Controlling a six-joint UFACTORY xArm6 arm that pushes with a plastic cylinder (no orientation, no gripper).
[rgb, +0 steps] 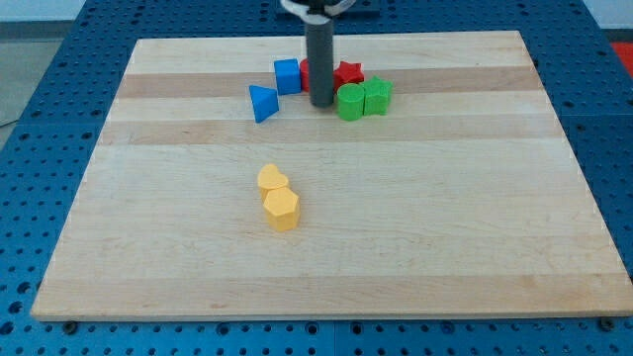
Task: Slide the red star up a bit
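The red star [348, 73] lies near the view's top centre on the wooden board [445, 198]. My tip [321, 103] is at the end of the dark rod, just left of and below the star, close to it. A second red block [306, 71] is partly hidden behind the rod. A green block [350, 102] sits right of the tip, touching a second green block [377, 95]. A blue cube [287, 76] and a blue triangular block [262, 103] lie left of the rod.
Two yellow blocks touch near the board's middle: a heart-like one [272, 178] and a hexagonal one [282, 209] below it. A blue perforated table [59, 99] surrounds the board.
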